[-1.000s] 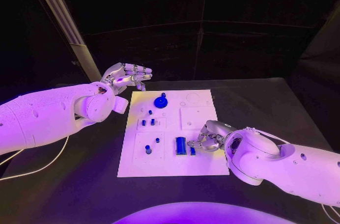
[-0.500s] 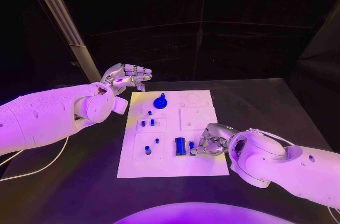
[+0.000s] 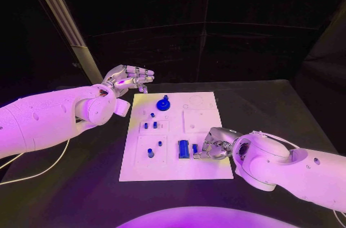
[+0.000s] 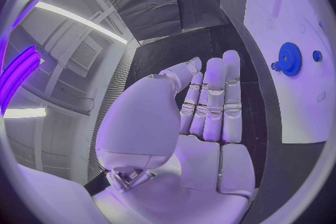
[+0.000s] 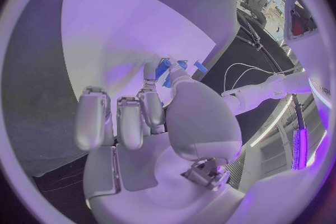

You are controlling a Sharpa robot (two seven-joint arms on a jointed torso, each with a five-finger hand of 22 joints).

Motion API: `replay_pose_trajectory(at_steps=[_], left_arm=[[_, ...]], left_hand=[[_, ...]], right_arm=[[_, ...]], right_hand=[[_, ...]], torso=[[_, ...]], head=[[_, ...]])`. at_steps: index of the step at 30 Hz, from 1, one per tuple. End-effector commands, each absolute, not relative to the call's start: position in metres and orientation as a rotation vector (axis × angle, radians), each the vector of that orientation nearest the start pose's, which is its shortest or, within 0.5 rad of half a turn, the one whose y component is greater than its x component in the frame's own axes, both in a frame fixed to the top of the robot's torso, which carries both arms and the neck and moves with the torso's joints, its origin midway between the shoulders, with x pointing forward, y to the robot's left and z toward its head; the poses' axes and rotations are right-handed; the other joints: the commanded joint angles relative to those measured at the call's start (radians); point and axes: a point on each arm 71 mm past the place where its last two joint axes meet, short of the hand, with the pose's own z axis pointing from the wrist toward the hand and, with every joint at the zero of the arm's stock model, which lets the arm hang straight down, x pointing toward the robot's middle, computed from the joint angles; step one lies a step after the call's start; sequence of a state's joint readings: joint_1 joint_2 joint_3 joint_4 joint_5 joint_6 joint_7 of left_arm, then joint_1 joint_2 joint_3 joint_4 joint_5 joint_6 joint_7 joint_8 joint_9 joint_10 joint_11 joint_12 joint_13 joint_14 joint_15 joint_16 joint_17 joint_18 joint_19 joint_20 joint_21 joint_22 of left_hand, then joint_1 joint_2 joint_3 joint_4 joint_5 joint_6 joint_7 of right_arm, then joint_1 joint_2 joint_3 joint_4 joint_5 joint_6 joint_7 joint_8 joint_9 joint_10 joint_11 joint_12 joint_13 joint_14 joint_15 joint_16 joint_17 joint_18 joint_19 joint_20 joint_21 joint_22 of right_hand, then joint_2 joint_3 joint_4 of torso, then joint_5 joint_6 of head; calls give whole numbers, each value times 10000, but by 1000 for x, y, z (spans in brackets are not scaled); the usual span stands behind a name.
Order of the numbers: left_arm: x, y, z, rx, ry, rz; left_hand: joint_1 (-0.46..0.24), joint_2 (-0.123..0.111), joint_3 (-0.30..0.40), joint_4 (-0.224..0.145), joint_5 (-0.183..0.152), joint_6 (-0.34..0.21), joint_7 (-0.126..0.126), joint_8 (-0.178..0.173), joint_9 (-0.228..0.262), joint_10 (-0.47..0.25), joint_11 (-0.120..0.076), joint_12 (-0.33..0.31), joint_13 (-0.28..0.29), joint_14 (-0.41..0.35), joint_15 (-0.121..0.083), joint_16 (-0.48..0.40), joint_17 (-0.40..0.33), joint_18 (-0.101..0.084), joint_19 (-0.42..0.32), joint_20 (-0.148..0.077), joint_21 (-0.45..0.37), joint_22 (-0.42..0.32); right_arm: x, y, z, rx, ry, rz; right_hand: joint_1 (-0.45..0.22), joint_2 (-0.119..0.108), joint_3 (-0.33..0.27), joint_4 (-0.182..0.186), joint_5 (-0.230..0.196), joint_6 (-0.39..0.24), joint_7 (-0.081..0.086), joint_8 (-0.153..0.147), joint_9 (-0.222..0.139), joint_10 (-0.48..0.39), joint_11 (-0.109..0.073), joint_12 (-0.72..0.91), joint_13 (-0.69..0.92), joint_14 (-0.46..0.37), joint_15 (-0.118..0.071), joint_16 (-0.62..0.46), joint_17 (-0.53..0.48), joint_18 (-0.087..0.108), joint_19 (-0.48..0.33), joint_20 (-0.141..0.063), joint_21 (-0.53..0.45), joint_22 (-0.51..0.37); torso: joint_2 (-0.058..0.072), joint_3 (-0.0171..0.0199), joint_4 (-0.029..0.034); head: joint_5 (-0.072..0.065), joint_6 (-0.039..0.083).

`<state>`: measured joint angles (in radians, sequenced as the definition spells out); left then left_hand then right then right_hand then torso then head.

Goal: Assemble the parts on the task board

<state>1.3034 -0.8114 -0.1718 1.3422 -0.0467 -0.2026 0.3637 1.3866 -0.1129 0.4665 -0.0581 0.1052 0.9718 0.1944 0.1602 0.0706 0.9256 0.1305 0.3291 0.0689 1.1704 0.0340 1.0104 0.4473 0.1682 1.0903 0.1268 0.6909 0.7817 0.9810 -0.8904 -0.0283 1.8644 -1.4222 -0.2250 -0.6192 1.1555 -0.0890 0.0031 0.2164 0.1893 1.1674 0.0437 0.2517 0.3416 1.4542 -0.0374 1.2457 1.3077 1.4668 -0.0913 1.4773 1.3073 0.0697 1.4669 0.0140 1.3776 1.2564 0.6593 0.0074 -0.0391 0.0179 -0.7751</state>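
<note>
The white task board (image 3: 205, 120) lies in the middle of the black table. A blue gear (image 3: 163, 104) stands near its far edge, small blue pegs (image 3: 149, 124) sit mid-left, and a longer blue block (image 3: 184, 149) lies near the front. My right hand (image 3: 213, 146) is lowered onto the board just right of that block. Its thumb tip is at a small blue part (image 5: 164, 71) beside the block. My left hand (image 3: 130, 78) hovers beyond the board's far left corner, fingers straight and nothing in them. The gear (image 4: 288, 59) lies off to that hand's side.
A slanted pale post (image 3: 68, 33) rises behind the table at the back left. A thin cable (image 3: 36, 170) hangs under my left arm. Bare black table (image 3: 274, 103) stretches to the right of the board.
My right hand has barely moved at the board's front right part, still by the small blue part beside the block. The left hand has stayed put.
</note>
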Motion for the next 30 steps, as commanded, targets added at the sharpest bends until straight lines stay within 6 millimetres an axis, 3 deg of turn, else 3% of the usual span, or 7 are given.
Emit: replay_pose_trajectory(at_steps=[1, 13, 21, 28, 30], left_arm=[[522, 245, -183, -10137, 15075, -14433], [522, 245, -183, -10139, 15079, -14434], [521, 246, -183, -10148, 15076, -14421], [522, 246, -183, -10153, 15081, -14412], [522, 246, -183, -10147, 15075, -14417]], left_hand=[[-23, 46, -20, -11, -2, -73, -30, 35, 5, -74, -12, 48, -15, -35, 12, 62, -7, 158, -1, 60, -61, -9], [-23, 46, -20, -11, -2, -73, -30, 35, 5, -74, -12, 48, -15, -35, 12, 62, -7, 158, -1, 60, -61, -9], [-23, 46, -20, -11, -2, -73, -30, 35, 5, -74, -12, 48, -15, -35, 12, 62, -7, 158, -1, 60, -61, -9], [-23, 46, -20, -11, -2, -73, -30, 35, 5, -74, -12, 48, -15, -35, 12, 62, -7, 158, -1, 60, -61, -9], [-15, 56, -18, -15, -2, -80, -28, 41, 5, -87, -11, 62, -15, -35, 12, 66, -16, 158, 2, 59, -62, -11]], right_arm=[[374, -153, -256, 541, 21103, 5091], [384, -158, -263, 809, 21154, 4773], [386, -156, -265, 776, 21222, 4925], [383, -159, -260, 1640, 20918, 6024], [383, -163, -259, 2093, 20847, 6904]], right_hand=[[1, 67, -36, 0, -59, -69, -6, 28, 17, 4, 67, -34, 439, 785, -39, -35, 1448, -43, -11, -28, -36, 3], [141, 255, -121, -10, -37, -63, -16, 44, 35, 23, 60, 11, 477, 788, -43, -28, 1458, -47, -4, -25, -24, 28], [575, 346, -361, -234, -447, -88, -8, 58, 62, 16, 64, 0, 486, 787, -41, -34, 1455, -44, -12, -23, -37, 22], [388, 328, -723, -58, -188, -257, 59, -25, 39, -94, 120, -226, 356, 750, 0, -166, 1304, -2, -98, 1, -184, -187], [390, 314, -857, -14, -143, -422, 121, -106, 12, -228, 173, -481, 204, 697, 42, -343, 1103, 41, -198, 32, -345, -413]], torso=[[11, 1, -3], [-7, -1, 11], [-5, -2, -3], [-27, 3, -15], [-39, -12, 1]], head=[[14, -17], [12, -21], [45, -30], [35, -3], [15, 82]])
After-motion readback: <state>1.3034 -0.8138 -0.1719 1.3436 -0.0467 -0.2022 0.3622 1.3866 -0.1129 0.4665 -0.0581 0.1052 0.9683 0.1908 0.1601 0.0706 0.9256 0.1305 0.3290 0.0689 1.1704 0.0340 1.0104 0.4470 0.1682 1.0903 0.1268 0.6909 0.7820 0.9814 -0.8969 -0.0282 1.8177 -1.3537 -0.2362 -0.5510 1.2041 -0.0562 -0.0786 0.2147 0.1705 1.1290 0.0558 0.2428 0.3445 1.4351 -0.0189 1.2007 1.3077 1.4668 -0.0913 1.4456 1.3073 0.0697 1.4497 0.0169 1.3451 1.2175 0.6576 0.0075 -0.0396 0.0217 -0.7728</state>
